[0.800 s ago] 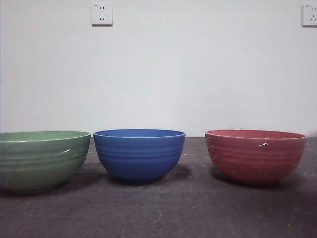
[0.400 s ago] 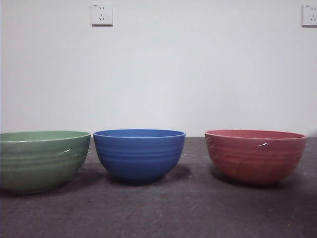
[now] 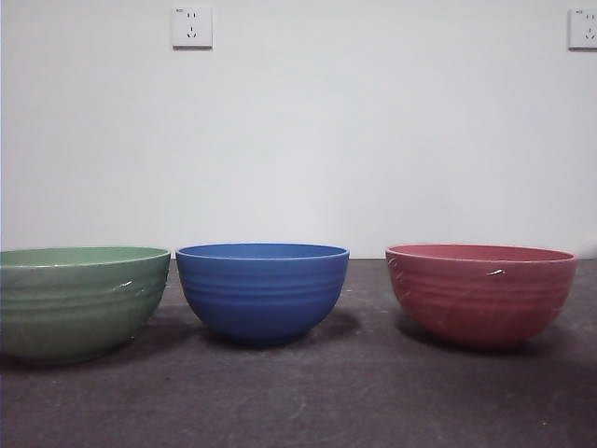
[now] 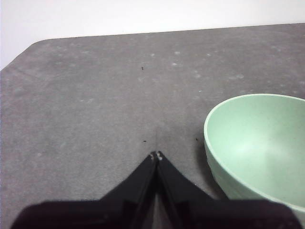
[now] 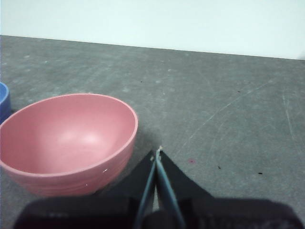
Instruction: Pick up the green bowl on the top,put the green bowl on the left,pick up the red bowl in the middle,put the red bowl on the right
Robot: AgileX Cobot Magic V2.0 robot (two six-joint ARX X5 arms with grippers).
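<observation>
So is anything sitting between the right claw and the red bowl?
Nothing visible does. In the right wrist view the right claw, jaws shut, sits just beside the red bowl with only bare table between them. The blue bowl stands on the red bowl's far side, apart from it.

No visible change, green bowl [image 3: 79, 301], red bowl [image 3: 479, 293], unmoved since earlier frames

A blue bowl [image 3: 262, 291] stands upright on the dark grey desk [image 3: 354, 392]; two white sockets [image 3: 191, 27] sit on the wall [image 3: 373, 140].
</observation>
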